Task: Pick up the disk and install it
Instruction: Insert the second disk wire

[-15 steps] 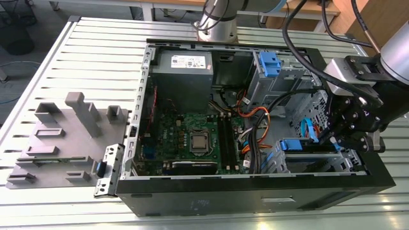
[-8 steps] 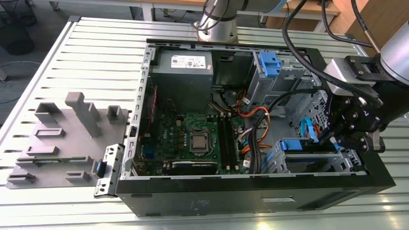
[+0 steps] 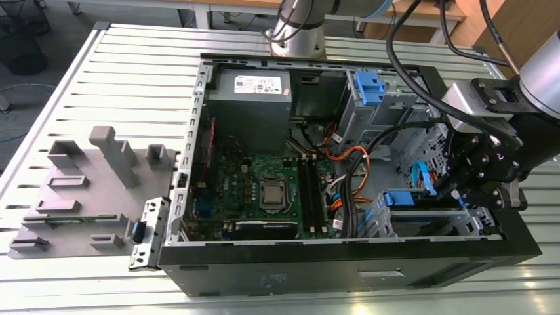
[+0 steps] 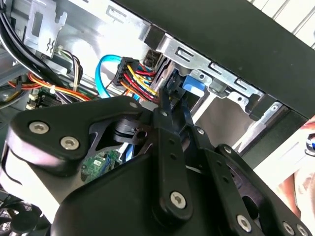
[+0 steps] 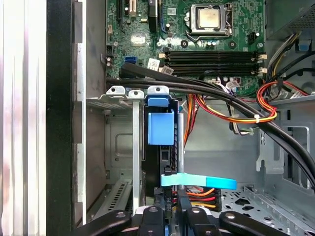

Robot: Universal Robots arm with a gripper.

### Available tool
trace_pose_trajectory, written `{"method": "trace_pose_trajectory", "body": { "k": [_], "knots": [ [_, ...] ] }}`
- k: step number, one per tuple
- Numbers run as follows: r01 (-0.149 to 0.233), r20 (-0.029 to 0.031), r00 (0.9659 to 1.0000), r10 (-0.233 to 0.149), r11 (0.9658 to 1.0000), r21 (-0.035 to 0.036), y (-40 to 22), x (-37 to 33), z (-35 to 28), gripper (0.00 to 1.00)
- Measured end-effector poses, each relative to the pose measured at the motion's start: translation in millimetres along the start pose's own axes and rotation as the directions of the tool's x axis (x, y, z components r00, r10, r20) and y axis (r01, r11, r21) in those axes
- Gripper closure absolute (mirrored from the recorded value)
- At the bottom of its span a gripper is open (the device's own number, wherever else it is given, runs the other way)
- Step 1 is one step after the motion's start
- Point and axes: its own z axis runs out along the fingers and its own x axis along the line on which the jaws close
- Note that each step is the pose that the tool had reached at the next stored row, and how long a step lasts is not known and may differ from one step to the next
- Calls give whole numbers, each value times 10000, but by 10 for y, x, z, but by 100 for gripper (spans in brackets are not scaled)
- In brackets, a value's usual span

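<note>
The disk (image 3: 398, 198) stands on edge in the drive cage at the case's front corner, on the exterior view's right. Its blue bracket tab (image 5: 160, 125) pokes out of the cage slot, and the dark body sits down between the metal rails. My gripper (image 3: 453, 191) hangs just behind the disk inside the case. The black fingers (image 4: 165, 105) are slightly open, with their tips at the disk's near end beside the blue tab (image 4: 193, 84). A light blue data cable (image 5: 199, 182) and a black plug lie right at the gripper (image 5: 174, 199).
The open black computer case (image 3: 350, 272) lies on a slatted metal table. Thick black cables (image 5: 206, 91) and red-orange-yellow wires (image 5: 266, 110) cross beside the cage. The motherboard (image 3: 271, 187) fills the middle. A second blue bracket (image 3: 368, 88) sits at the far bay. A grey fixture (image 3: 88, 190) stands on the left.
</note>
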Motion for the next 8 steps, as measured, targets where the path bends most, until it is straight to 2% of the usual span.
{"method": "trace_pose_trajectory", "body": {
  "k": [3,8],
  "knots": [
    [0,3,10000,0,10000,0,0,-1,-29,76],
    [0,2,10000,0,10000,0,2,-3,-140,76]
  ]
}}
